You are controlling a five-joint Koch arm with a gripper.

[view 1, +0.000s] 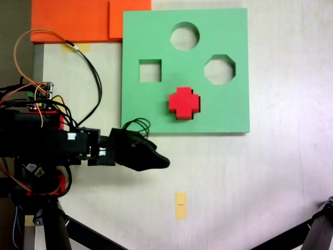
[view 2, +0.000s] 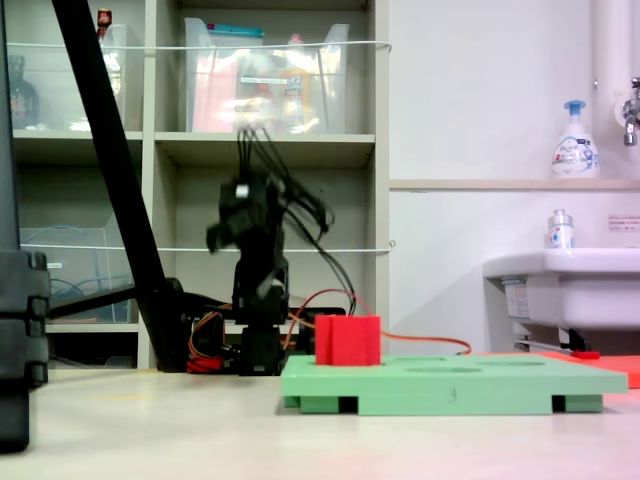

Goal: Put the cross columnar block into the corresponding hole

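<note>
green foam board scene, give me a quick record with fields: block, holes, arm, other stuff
block: small red plus-shaped foam block sits in the plus-shaped cutout of the square green foam board, standing proud of the surface in a fixed view
free holes: round, square, octagonal
arm: black gripper off the board's lower left edge, apart from the block; fingers' state cannot be told
other: small yellow rectangular tag on the table; orange foam pieces at top left

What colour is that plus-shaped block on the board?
Bright red cross block, clearest in the fixed view from above.
</note>
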